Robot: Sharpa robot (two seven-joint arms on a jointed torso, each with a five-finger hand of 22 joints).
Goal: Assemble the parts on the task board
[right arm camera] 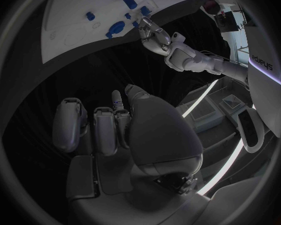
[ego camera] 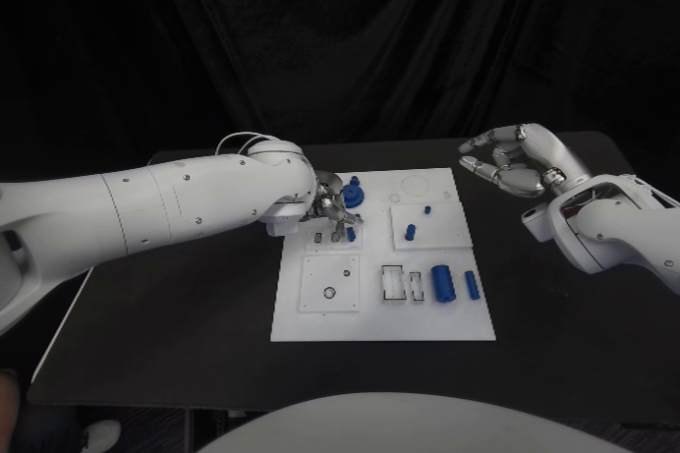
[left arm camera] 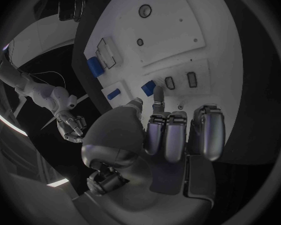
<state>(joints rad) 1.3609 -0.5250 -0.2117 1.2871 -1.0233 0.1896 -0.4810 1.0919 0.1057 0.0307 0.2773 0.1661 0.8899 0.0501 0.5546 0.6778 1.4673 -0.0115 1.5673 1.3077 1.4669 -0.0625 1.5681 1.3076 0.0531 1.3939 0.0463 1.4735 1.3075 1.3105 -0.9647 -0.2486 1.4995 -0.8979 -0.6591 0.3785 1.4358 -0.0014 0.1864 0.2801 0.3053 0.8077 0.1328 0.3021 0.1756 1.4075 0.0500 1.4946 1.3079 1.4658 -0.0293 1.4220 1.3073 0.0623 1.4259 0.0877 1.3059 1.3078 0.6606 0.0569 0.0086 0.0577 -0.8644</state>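
The white task board lies mid-table. My left hand hovers over its far left part, fingers pointing down at a small slotted plate. A short blue part stands there, just beside the fingertips; nothing is held, and I cannot tell whether they touch. A round blue part sits right beside this hand. My right hand hangs raised off the board's far right corner, fingers loosely bent and holding nothing. Two blue pegs stand on the right plate; two blue cylinders lie nearer.
The board's near left plate has a small round hole, and two outlined rectangular slots lie beside it. Black table surrounds the board on all sides. My left forearm crosses the table's left half.
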